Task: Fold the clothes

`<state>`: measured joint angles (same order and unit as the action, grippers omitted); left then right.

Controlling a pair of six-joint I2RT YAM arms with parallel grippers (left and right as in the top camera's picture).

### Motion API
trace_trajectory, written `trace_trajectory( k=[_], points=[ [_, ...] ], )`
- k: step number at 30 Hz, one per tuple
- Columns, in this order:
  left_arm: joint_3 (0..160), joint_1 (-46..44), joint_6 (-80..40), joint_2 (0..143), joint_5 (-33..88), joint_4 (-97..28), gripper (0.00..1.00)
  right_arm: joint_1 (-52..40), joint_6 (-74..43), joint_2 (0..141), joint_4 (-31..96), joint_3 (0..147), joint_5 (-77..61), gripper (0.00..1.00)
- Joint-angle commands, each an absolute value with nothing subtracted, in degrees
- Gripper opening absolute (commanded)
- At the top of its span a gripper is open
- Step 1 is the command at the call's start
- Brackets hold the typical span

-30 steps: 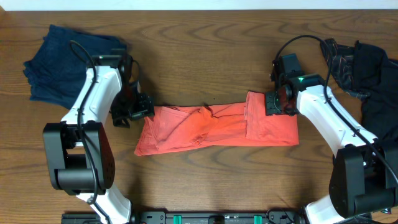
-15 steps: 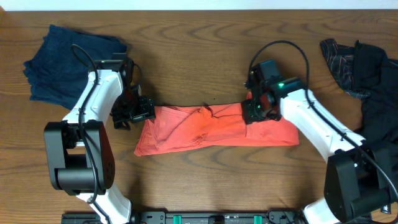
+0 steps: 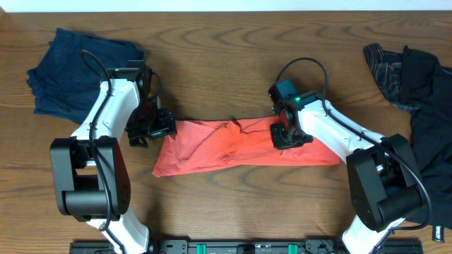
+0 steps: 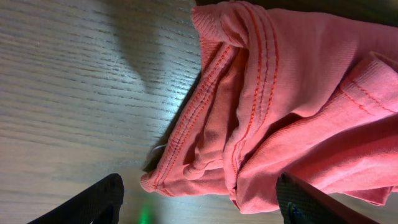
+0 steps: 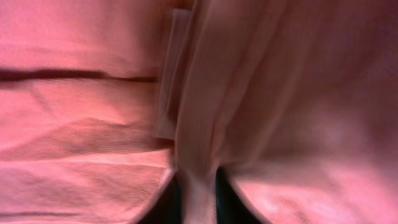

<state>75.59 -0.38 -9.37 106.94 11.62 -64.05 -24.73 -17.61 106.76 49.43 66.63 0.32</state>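
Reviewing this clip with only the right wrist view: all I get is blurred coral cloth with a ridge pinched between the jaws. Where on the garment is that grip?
Observer: Overhead, the right gripper sits on the coral T-shirt, right of the middle of its long folded strip.
Operator: And the other arm?
Observer: The left gripper is at the strip's left end; its wrist view shows the jaws spread wide, bunched hem between them, unclamped.
Operator: Anything else in the scene?
Observer: A navy garment lies at the far left and black clothes at the right edge, both apart from the T-shirt.
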Motion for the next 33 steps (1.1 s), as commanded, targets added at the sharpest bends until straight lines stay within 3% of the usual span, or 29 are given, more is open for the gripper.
trace_trajectory(
  k=[1,6,11,15,21,25,33],
  points=[
    [75.53,-0.05,-9.69,106.52,11.27,-64.16,0.80,-25.26,-21.41,106.00,50.28,67.18,4.32,0.01],
    [75.55,-0.05,-9.69,106.52,11.27,-64.18,0.80,-25.26,-20.38,103.90,54.19,67.20,3.70,0.01],
    [75.55,-0.05,-9.69,106.52,11.27,-64.16,0.80,-25.74,-12.19,103.90,55.86,67.16,-4.03,0.01],
    [75.53,-0.05,-9.69,106.52,11.27,-64.16,0.80,-26.72,-11.38,103.90,53.56,67.16,-5.02,0.15],
    [75.55,-0.05,-9.72,106.52,11.27,-64.14,0.80,-27.59,-3.49,103.94,52.12,67.13,-14.06,0.21],
    [75.55,-0.05,-9.69,106.52,11.29,-63.92,0.86,-27.73,-5.30,103.81,52.23,67.16,-10.74,0.30],
    [75.42,-0.08,-8.54,106.63,11.40,-62.04,0.95,-25.30,-12.23,96.64,52.21,68.23,-0.99,0.34]
  ],
)
